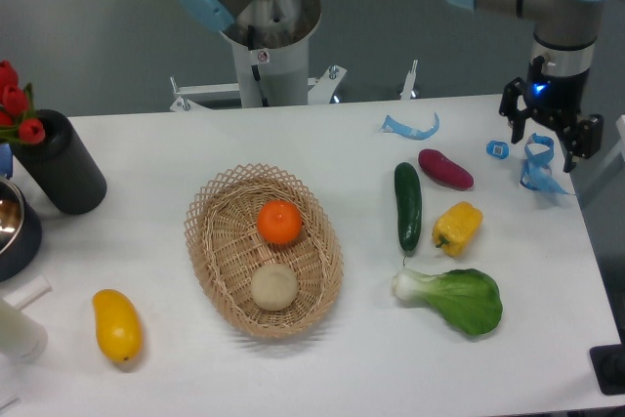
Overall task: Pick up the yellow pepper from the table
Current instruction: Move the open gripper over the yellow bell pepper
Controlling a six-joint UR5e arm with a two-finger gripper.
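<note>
The yellow pepper (457, 227) is small, glossy and lobed. It lies on the white table (146, 241) right of centre, just right of the green cucumber (408, 205). My gripper (551, 147) hangs at the far right near the table's back right corner, well above and to the right of the pepper. Its two dark fingers are spread apart and hold nothing.
A wicker basket (210, 246) holds an orange and a pale round item. A purple sweet potato (445, 169), bok choy (455, 298), a yellow mango-like fruit (117, 325), blue plastic bits (539, 168), a black cylinder (61, 163) with red tulips and a bowl at far left.
</note>
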